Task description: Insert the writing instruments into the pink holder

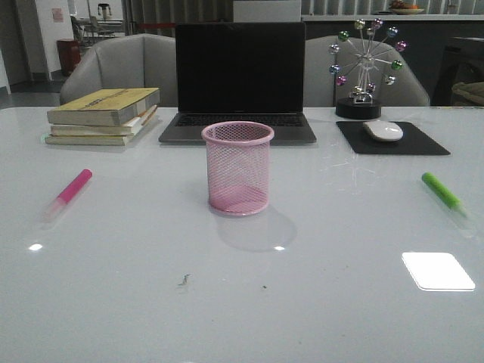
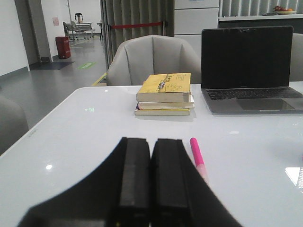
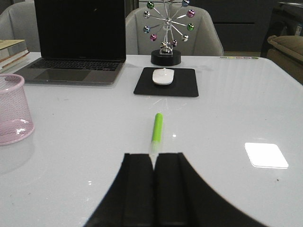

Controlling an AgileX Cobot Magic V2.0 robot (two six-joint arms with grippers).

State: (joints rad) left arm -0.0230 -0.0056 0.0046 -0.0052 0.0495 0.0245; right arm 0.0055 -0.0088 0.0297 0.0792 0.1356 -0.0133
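Neither pincer shows in the front view, which takes in the room behind and the white tabletop [image 1: 242, 302]. On it the pink holder [image 1: 237, 168] stands upright at the middle, nothing visible inside through its mesh. The pink marker [image 1: 68, 194] lies well off to its left and the green marker [image 1: 446, 195] well off to its right, both flat on the surface; their pale caps nearly vanish against the white top. Behind the holder sit a dark laptop [image 1: 240, 83], a stack of books [image 1: 104, 116] to the left, and a mouse [image 1: 383, 130] on a black pad [image 1: 392, 138] to the right, with a small wheel ornament [image 1: 366, 68] behind the pad. A bright glare patch lies on the near right of the surface.

In the left wrist view, the left pincer [image 2: 150, 189] has its two black fingers pressed together with nothing between them; their lower ends run out of the frame. The pink marker [image 2: 197, 155] lies just beside the fingers, its capped near end faint and partly hidden behind one finger. The books [image 2: 164, 94] and part of the laptop [image 2: 248, 71] sit farther off; the laptop is cut by the frame edge and the holder is almost out of view.

In the right wrist view, the right pincer [image 3: 153, 189] is likewise closed and empty, its fingers cropped below. The green marker [image 3: 157, 130] lies straight ahead of the fingertips, its cap end blurring into the tabletop at the seam between them, so contact cannot be judged. The pink holder [image 3: 13, 111] appears off to one side, cut by the frame edge.
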